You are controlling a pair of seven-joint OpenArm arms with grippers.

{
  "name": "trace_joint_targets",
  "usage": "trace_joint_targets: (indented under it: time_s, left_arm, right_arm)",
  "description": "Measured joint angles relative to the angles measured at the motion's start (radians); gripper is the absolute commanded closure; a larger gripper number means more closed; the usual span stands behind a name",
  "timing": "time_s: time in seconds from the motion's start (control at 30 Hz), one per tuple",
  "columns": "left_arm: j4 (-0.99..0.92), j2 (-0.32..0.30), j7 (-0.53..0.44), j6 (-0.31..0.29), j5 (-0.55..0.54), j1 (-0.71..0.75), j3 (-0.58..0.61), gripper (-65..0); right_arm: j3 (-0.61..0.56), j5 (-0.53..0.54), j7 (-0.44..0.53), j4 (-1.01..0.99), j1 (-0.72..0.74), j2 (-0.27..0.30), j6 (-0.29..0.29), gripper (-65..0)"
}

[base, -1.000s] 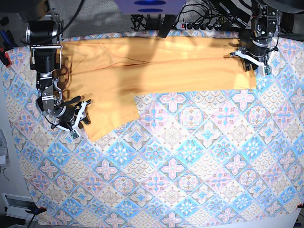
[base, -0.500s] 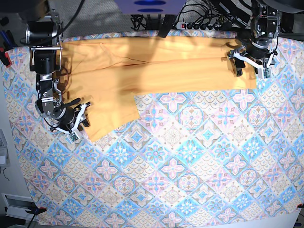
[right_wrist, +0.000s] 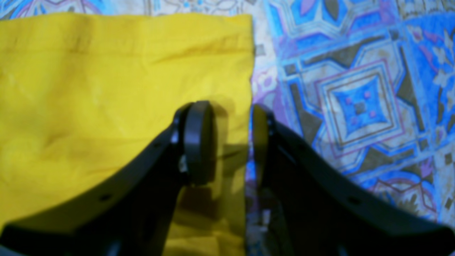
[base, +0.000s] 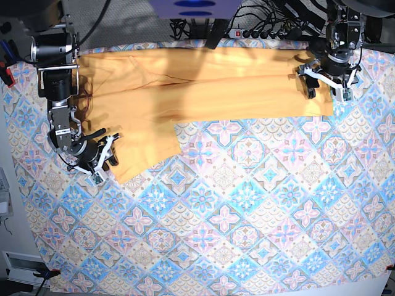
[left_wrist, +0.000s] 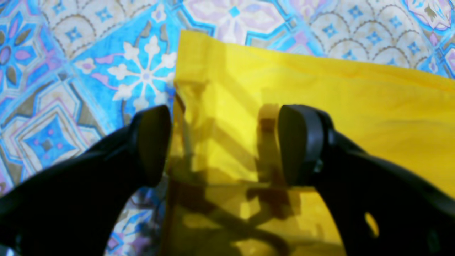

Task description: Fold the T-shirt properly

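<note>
The pale yellow-orange T-shirt (base: pixel 203 86) lies flat along the far side of the table, folded into a long band, with one sleeve reaching toward the near left. My left gripper (base: pixel 326 86) hovers open over its right end. In the left wrist view the left gripper (left_wrist: pixel 225 142) has its fingers wide apart above the shirt corner (left_wrist: pixel 320 89), holding nothing. My right gripper (base: pixel 107 159) sits at the sleeve's edge. In the right wrist view the right gripper (right_wrist: pixel 231 142) straddles the hem of the cloth (right_wrist: pixel 106 89) with a narrow gap showing between the pads.
The blue-pink patterned tablecloth (base: pixel 247 203) covers the whole table. Cables and a power strip (base: pixel 259 32) run behind the far edge. A red clamp (base: pixel 6 77) grips the left edge.
My left gripper opened and let go of the shirt's right end, which now lies flat. The right gripper stayed at the sleeve edge while its arm shifted slightly.
</note>
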Motion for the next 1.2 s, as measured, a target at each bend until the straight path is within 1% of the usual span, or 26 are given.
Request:
trace_joint_targets:
  time_s: [0.07,0.13,0.2,0.23,0.3,0.4,0.43,0.5,0.53,0.57,0.63,0.73,0.87,0.97,1.03,1.2]
  left_arm:
    - [0.000,0.000,0.000,0.000,0.000,-0.002,0.000,-46.8]
    - [0.000,0.000,0.000,0.000,0.000,-0.002,0.000,-46.8]
    - [0.000,0.000,-0.001,0.000,0.000,-0.004,0.000,-46.7]
    - [0.000,0.000,0.000,0.000,0.000,-0.005,0.000,-46.7]
    - [0.000,0.000,-0.001,0.000,0.000,-0.006,0.000,-46.7]
    - [0.000,0.000,0.000,0.000,0.000,-0.006,-0.001,-46.7]
    - [0.000,0.001,-0.001,0.000,0.000,-0.007,-0.001,-46.7]
    - [0.000,0.000,-0.004,0.000,0.000,-0.008,-0.001,-46.7]
    - [0.000,0.000,-0.004,0.000,0.000,-0.008,-0.001,-46.7]
    - [0.000,0.000,-0.005,0.000,0.000,-0.007,-0.001,-46.7]
    - [0.000,0.000,-0.003,0.000,0.000,-0.007,-0.001,-46.7]
    - [0.000,0.000,-0.005,0.000,0.000,-0.008,-0.001,-46.7]
    - [0.000,0.000,-0.004,0.000,0.000,-0.007,-0.001,-46.7]
    - [0.000,0.000,-0.004,0.000,0.000,-0.008,-0.001,-46.7]
    - [0.000,0.000,-0.003,0.000,0.000,-0.007,0.000,-46.7]
    - [0.000,0.000,-0.005,0.000,0.000,-0.007,0.000,-46.7]
  right_arm:
    - [0.000,0.001,0.008,0.008,-0.015,0.000,-0.005,-17.6]
    - [0.000,0.004,0.011,0.042,-0.032,-0.001,-0.011,-11.8]
    - [-0.002,-0.003,-0.007,0.078,-0.050,-0.004,-0.003,-3.5]
    - [-0.002,-0.004,-0.007,0.095,-0.061,-0.006,-0.001,-0.6]
    - [-0.002,-0.003,-0.009,0.119,-0.077,-0.006,0.000,-0.2]
    - [-0.003,-0.012,-0.077,0.167,-0.081,-0.006,0.006,-0.3]
    - [-0.004,-0.029,-0.089,0.190,-0.089,-0.006,0.009,-0.3]
    - [0.025,-0.029,-0.095,0.248,-0.127,-0.009,0.013,-0.3]
    - [0.050,-0.029,-0.097,0.269,-0.142,-0.011,0.029,-0.7]
    - [0.079,-0.029,-0.098,0.284,-0.155,-0.015,0.028,-1.2]
    - [0.131,-0.030,-0.103,0.288,-0.150,-0.013,0.027,-4.9]
    - [0.187,-0.029,-0.094,0.296,-0.132,-0.006,0.009,-13.2]
    - [0.223,-0.029,-0.098,0.296,-0.138,-0.009,0.012,-26.3]
    - [0.217,-0.027,-0.101,0.280,-0.140,-0.009,0.013,-32.1]
    - [0.217,-0.024,-0.106,0.235,-0.131,-0.009,0.015,-33.8]
    - [0.217,-0.026,-0.102,0.161,-0.113,-0.008,0.016,-33.8]
